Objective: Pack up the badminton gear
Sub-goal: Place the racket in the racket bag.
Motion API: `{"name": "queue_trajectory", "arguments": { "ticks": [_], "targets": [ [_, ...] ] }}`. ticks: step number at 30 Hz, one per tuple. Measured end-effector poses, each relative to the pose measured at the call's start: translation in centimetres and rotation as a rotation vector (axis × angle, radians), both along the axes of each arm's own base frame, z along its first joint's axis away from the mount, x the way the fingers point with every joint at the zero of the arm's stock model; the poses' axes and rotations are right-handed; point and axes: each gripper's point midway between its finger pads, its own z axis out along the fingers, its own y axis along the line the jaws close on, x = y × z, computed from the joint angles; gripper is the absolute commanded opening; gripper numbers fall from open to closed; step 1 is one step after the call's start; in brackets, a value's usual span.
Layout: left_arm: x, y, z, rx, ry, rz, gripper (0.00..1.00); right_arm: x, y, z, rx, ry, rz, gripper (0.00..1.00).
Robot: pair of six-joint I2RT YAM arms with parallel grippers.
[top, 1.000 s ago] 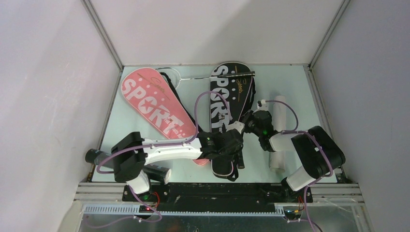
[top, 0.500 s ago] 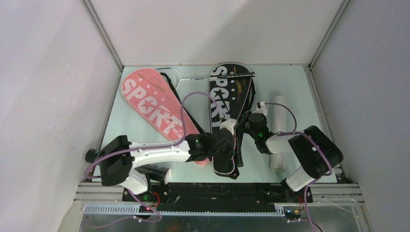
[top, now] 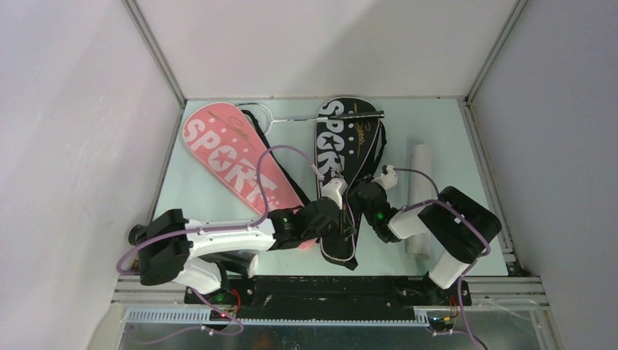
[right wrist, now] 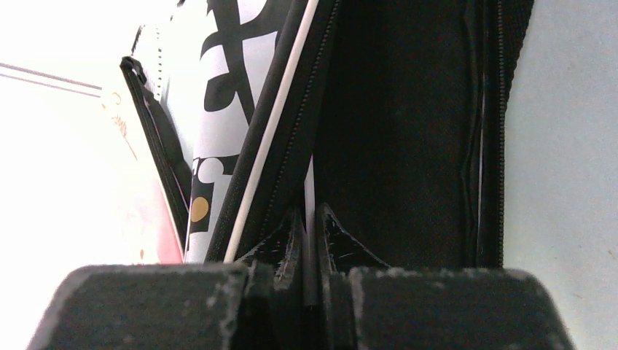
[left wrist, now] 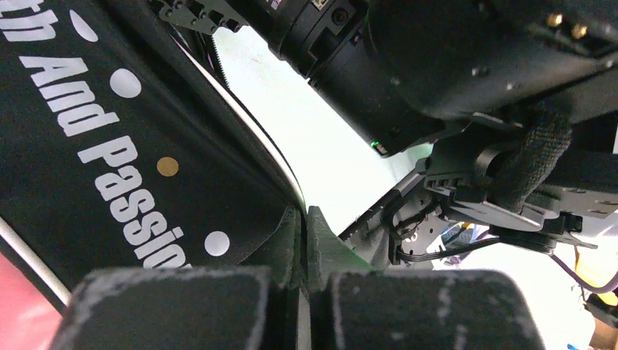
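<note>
– Top external: where's the black racket-shaped "SPORT" cover (top: pixel 342 146)?
– Flat on the pale green counter (top: pixel 197 208). Right claw (right wrist: pixel 310 219) pinches a thin pale strip in its opening; left claw (left wrist: pixel 302 226) sits fully closed against its rim.

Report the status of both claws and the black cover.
Left claw shut at black cover edge, grip unclear. Right claw shut on a thin pale strip in its opening. Both claws crowded together.

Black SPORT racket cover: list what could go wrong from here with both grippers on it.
1. The left gripper and right gripper each pinch only a thin strip of the black racket-shaped fabric SPORT cover; it may slip free or strain the zipper.
2. Both grippers crowd together over it and might collide.
</note>
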Motion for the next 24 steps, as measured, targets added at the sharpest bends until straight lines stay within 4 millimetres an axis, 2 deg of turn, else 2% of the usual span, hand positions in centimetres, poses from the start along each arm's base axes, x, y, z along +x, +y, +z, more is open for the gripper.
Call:
{"name": "queue_trajectory", "arguments": {
  "ticks": [3,6,9,11,12,13,14,16,18,24],
  "targets": [
    [0.0,0.0,-0.2,-0.011,0.009,0.009,0.0,0.0,0.0,-0.1,0.015,-0.015,-0.034,0.1],
    [0.0,-0.1,-0.2,-0.026,0.014,0.012,0.0,0.0,0.0,0.0,0.039,-0.026,-0.064,0.31],
    [-0.1,-0.7,0.4,-0.061,0.02,0.001,0.03,0.4,-0.9,0.1,0.043,-0.038,-0.119,0.41],
    [-0.5,-1.3,0.6,-0.086,0.034,-0.019,0.16,0.6,-1.6,0.0,0.032,-0.038,-0.136,0.47],
    [-0.6,-1.5,0.7,-0.093,0.038,-0.025,0.27,0.6,-1.8,0.0,0.026,-0.036,-0.137,0.51],
    [-0.8,-1.6,0.8,-0.101,0.049,-0.035,0.33,0.4,-2.0,-0.1,0.017,-0.031,-0.131,0.53],
    [-1.1,-1.8,0.8,-0.107,0.058,-0.044,0.42,0.2,-2.4,0.0,0.007,-0.023,-0.125,0.56],
    [-1.5,-1.9,0.9,-0.11,0.066,-0.057,0.53,0.0,-2.8,0.3,-0.009,-0.009,-0.106,0.58],
    [-1.5,-1.6,0.7,-0.095,0.064,-0.056,0.6,-0.4,-3.3,0.7,-0.026,0.012,-0.085,0.61],
    [-1.0,0.5,1.2,-0.043,0.037,-0.007,0.68,-2.1,-4.4,2.2,-0.077,0.062,-0.01,0.65]
  ]
}}
